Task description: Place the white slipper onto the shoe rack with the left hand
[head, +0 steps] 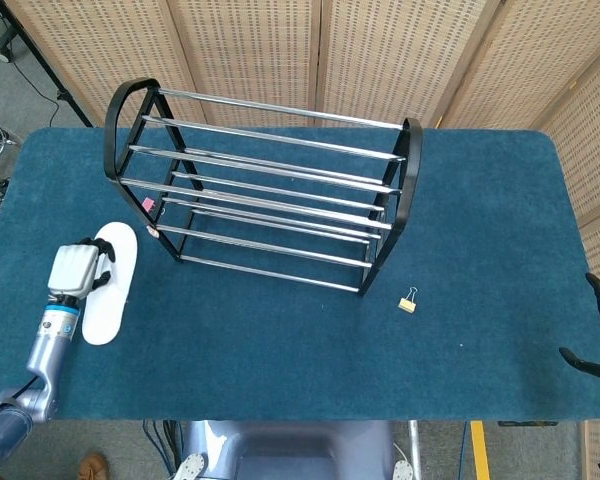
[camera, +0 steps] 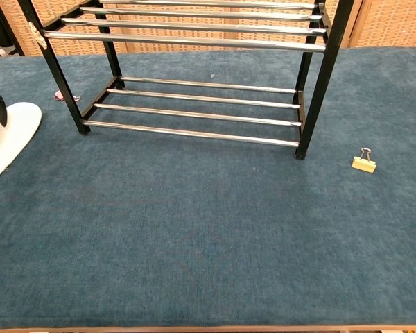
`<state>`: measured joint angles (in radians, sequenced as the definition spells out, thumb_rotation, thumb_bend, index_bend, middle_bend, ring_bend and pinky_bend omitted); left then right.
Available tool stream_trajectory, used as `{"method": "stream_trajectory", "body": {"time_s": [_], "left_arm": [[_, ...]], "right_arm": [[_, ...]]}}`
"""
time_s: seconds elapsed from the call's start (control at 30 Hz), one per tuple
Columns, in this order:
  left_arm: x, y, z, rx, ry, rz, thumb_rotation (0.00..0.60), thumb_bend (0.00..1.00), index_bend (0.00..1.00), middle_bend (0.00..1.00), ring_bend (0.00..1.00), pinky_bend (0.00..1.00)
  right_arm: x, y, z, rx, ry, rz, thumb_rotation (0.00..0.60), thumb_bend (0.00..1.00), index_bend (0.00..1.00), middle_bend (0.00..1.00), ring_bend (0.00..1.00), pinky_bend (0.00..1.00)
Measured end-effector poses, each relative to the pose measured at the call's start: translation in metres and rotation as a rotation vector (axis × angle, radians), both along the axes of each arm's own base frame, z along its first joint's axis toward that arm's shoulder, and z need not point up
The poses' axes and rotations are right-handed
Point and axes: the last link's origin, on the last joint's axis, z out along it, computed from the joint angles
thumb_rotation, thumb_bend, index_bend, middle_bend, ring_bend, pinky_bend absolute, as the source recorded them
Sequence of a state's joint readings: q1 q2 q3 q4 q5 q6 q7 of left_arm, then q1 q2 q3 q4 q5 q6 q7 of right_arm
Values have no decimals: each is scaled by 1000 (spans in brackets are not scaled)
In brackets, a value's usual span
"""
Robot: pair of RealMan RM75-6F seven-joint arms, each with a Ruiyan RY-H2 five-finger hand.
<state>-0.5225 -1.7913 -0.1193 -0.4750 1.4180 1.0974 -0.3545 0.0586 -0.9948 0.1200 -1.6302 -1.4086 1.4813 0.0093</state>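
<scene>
Shoe rack [head: 265, 200] near white slipper [head: 112, 285] — binder clip [head: 408, 301] well apart.

You have no readable text, brand, number or sign to go by here. The small pink binder clip by the shoe rack [head: 263, 205] is too small for any print on it to be made out, and the pale tag [camera: 35, 35] on the rack's left post shows no legible marking in the chest view.

white slipper [head: 110, 285] flat on blue cloth, left of black/chrome shoe rack [head: 265, 190], apart
</scene>
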Motion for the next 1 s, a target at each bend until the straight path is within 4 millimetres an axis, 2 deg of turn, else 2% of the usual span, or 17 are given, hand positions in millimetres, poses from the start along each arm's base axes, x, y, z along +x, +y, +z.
{"method": "stream_trajectory", "body": {"time_s": [0.3,0.5,0.77,1.0], "left_arm": [[17,-13,7,-41,-77,-152,600,533,665,521,431,576],[42,-33,11,-90,-143,-313,600,533,680,532,439,576],[82,-59,-4,-205,-177,-477,600,530,683,534,444,576],[123,-57,-24,-265,-99,-568,600,528,683,535,445,576]], "right_arm": [[1,0,0,0,-5,2,600,0,0,0,0,0],[1,0,1,-1,-8,2,600,0,0,0,0,0],[0,0,2,-3,-11,0,600,0,0,0,0,0],[-1,0,4,-12,-14,-4,600,0,0,0,0,0]]}}
